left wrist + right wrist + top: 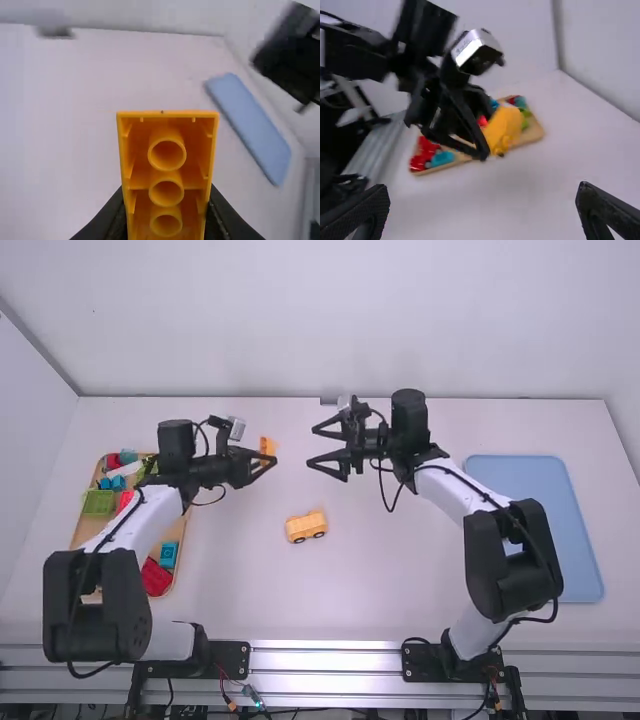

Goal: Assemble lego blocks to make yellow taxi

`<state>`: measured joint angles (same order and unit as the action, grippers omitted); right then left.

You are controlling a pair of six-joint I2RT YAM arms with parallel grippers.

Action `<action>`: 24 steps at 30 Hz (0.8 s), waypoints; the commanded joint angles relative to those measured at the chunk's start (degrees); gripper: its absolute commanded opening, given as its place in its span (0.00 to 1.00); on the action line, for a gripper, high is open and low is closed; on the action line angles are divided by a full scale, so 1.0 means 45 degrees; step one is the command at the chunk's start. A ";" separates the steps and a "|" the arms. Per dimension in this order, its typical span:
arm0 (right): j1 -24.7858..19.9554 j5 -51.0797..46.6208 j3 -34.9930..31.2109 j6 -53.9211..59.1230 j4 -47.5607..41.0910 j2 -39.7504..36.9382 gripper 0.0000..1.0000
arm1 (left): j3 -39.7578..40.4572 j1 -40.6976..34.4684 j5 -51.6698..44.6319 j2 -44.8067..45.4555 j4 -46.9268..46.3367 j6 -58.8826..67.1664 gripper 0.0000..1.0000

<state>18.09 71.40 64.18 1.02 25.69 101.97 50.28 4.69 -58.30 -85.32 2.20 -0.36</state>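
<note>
The yellow block (267, 446), nearer the table's (390, 580) far edge, is pinched by the left gripper (166, 200); the wheeled base (306, 528) is set midway between far and near edges. The right gripper (311, 445) is spread, empty. Joining seems in hand; alignment is probably needed next.

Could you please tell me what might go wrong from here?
The wheeled piece stands unheld on the table and could roll when pressed. The yellow block, pinched in the left gripper, might slip or twist if passed to the open right gripper.
</note>
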 commanded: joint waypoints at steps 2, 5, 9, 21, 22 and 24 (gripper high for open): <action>0.0413 0.1841 0.0325 -0.1622 0.0291 0.0005 0.98 | -0.0097 -0.0704 -0.3599 0.0175 0.0520 0.2093 0.02; 0.0777 0.1851 0.0325 -0.1564 0.0243 0.0005 0.99 | -0.0097 -0.1200 -0.4546 0.0175 0.1156 0.2336 0.02; 0.1078 0.2229 0.0325 -0.1564 0.0423 0.0005 0.90 | -0.0097 -0.1491 -0.4537 0.0175 0.1389 0.2283 0.02; 0.1141 0.2890 0.0330 -0.1758 0.1243 0.0005 0.47 | -0.0102 -0.1545 -0.5362 0.0175 0.1200 0.3089 0.02; 0.1151 0.2895 0.0330 -0.1758 0.1243 0.0005 0.42 | -0.0102 -0.1545 -0.5275 0.0175 0.1224 0.3084 0.02; 0.1205 0.2890 0.0330 -0.1753 0.1239 0.0005 0.37 | -0.0107 -0.1545 -0.5285 0.0175 0.1292 0.3045 0.02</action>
<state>23.09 81.87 64.18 -6.55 31.07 101.97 50.06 -2.15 -81.95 -85.32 7.68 12.56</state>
